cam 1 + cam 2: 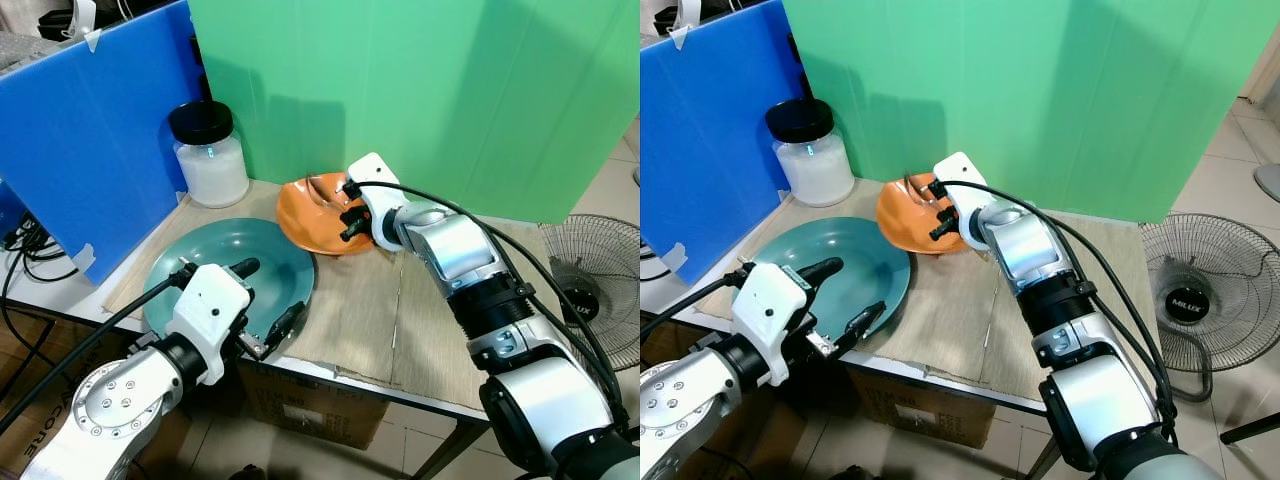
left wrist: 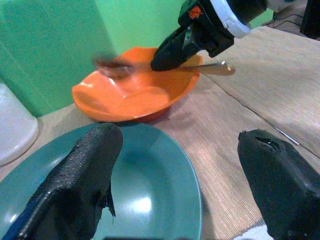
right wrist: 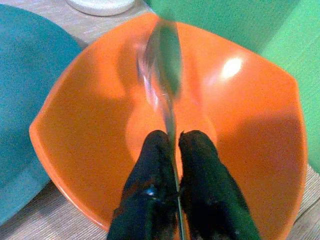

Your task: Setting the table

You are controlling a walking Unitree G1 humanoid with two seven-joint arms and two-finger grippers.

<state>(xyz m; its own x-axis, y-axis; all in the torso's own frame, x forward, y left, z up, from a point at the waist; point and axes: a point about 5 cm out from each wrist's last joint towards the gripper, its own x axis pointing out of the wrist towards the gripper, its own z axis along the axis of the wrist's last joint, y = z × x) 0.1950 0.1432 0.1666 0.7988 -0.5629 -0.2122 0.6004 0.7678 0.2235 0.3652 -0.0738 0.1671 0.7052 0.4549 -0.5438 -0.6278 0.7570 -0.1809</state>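
Worktop (image 1: 360, 330): covered with a tan woven mat, backed by a green panel (image 1: 450, 90) at the far side and a blue panel (image 1: 90, 150) at the left.

Shallow orange plastic bowl (image 1: 310, 215): at the far centre of the worktop, just beside the large round teal plate (image 1: 235, 265), which lies nearer and to the left.

Metal spoon (image 3: 165, 75): held over the orange bowl, its scoop above the bowl's inside, its handle pinched in the right end effector (image 3: 172, 145), whose fingers are narrowed tight on it.

Left end effector (image 2: 175, 165): spread wide, holding nothing, hovering over the near edge of the teal plate.

White jar with black lid (image 1: 210, 155): at the far left, well apart from both arms.

Risk: the thin handle may twist or slip in the pinch, dropping the spoon askew; a low scoop could nudge the light bowl.

Views: the right wrist view shows the grip on the handle; the head views hide it behind the wrist. The left wrist view shows the spoon's length from the side.
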